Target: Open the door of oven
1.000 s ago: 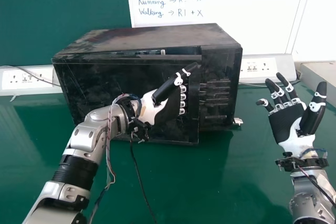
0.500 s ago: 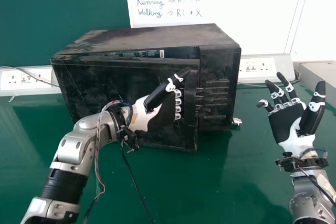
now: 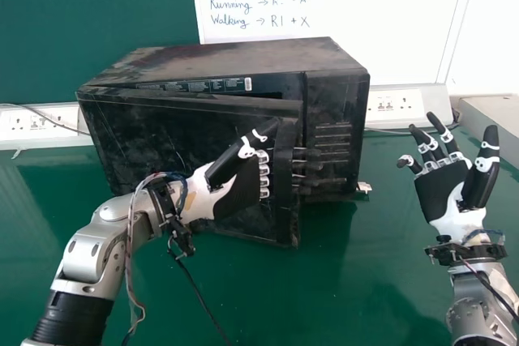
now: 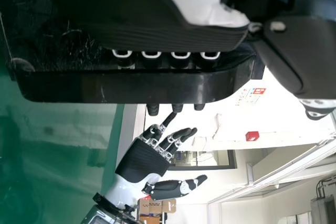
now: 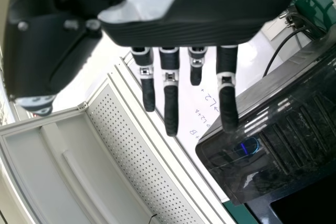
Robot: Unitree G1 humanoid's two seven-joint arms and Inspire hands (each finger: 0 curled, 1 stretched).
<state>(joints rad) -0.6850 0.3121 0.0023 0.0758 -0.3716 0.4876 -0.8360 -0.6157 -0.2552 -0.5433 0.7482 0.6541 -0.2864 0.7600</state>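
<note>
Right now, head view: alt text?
Black oven on a green table, door ajar; the robot's left hand has straight fingers behind the upright bar at the door's free edge. Its right hand is open, off to the right. Whiteboard behind.

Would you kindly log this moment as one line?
oven door: ajar | left hand: straight fingers behind door's free edge | right hand: open, clear of oven

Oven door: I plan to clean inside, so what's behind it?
Behind the door, a labelled strip of the oven shows along the top, and fingers of the left hand sit behind its side edge. The door hides the interior and anything inside.
</note>
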